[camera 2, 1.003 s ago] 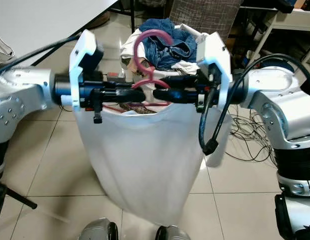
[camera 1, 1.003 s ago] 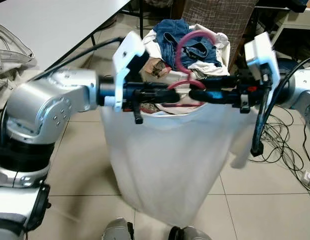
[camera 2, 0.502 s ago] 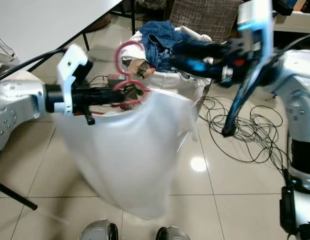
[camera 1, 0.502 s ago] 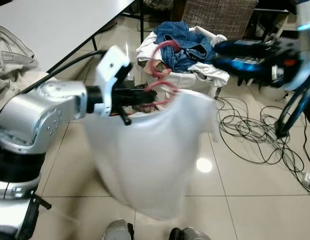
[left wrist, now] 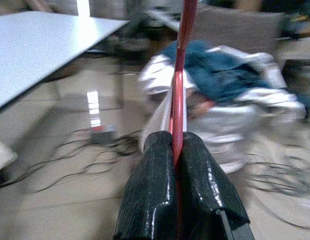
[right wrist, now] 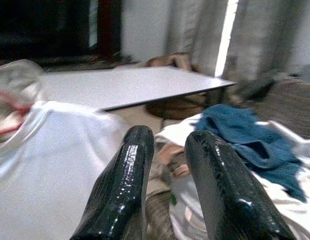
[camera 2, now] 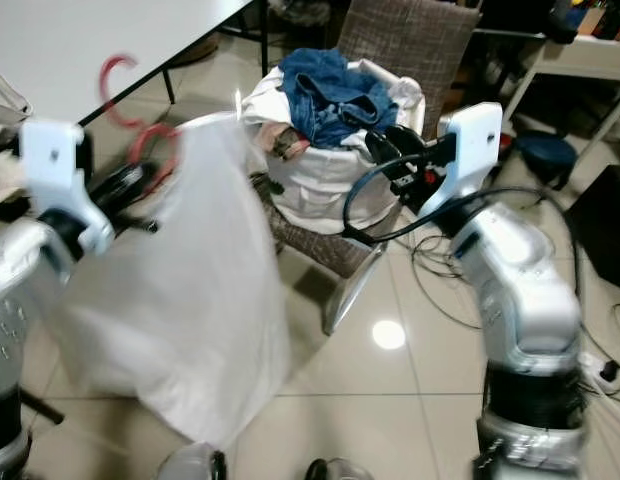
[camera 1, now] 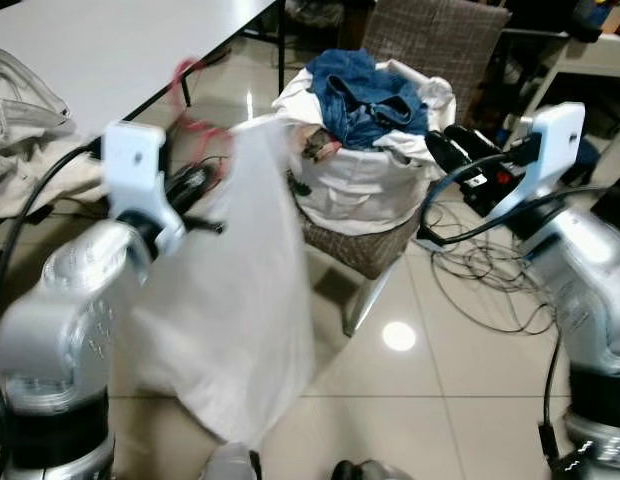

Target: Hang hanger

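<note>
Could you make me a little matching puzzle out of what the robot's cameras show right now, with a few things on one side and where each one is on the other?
Things:
1. thin red clothes hanger
2. white shirt
3. blue denim garment
4. tangled black cables

Places:
A. on top of the full laundry basket
B. on the tiled floor beside the basket
C. pinched between the left gripper's black fingers
D. draped from the hanger, hanging towards the floor

Pairs: 1-C, 2-D, 3-A, 4-B
</note>
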